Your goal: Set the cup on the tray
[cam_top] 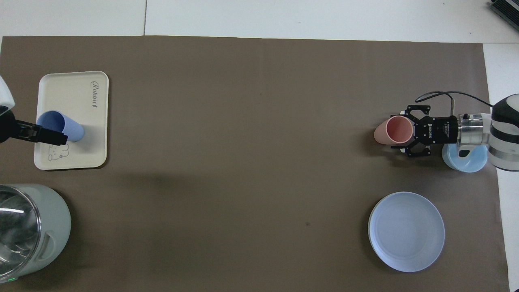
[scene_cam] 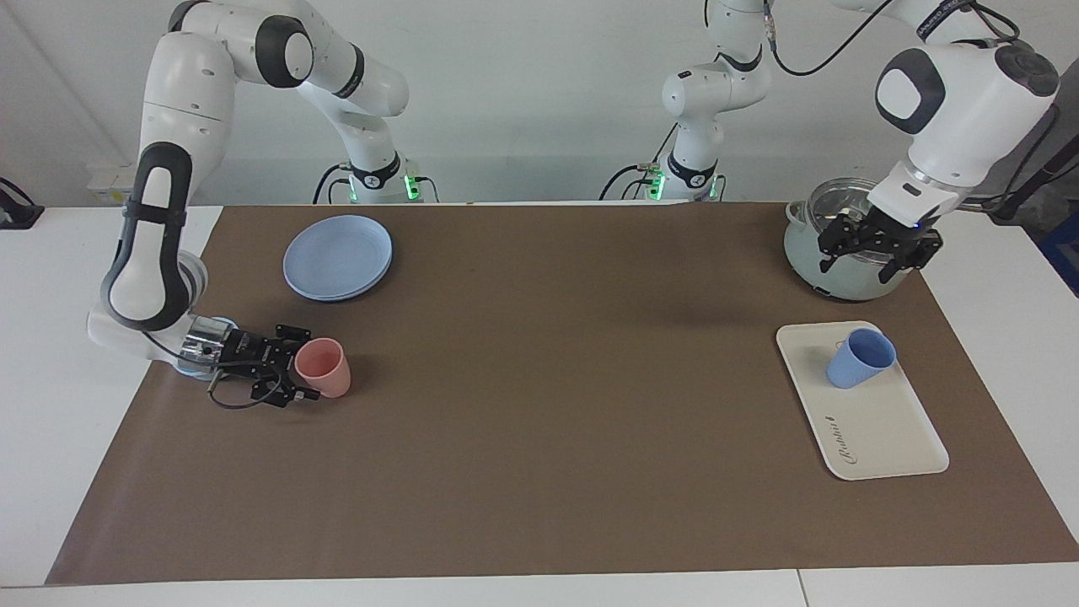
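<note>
Facing view: the small periwinkle-blue plastic cup [scene_cam: 859,357] stands on the flat cream-white rectangular tray [scene_cam: 877,430], at the tray's end nearer the robots. The left gripper [scene_cam: 877,257] hangs over the tray, fingers spread and empty. The right gripper [scene_cam: 297,375] sits low on the desk, fingers apart around the pink tumbler [scene_cam: 324,367].

Overhead view: the cup [cam_top: 65,127] leans above the tray's [cam_top: 73,93] bear drawing; the left gripper's tip [cam_top: 52,138] overlaps it. A round blue plate [cam_top: 406,231] lies nearer the robots than the tumbler [cam_top: 395,129].
</note>
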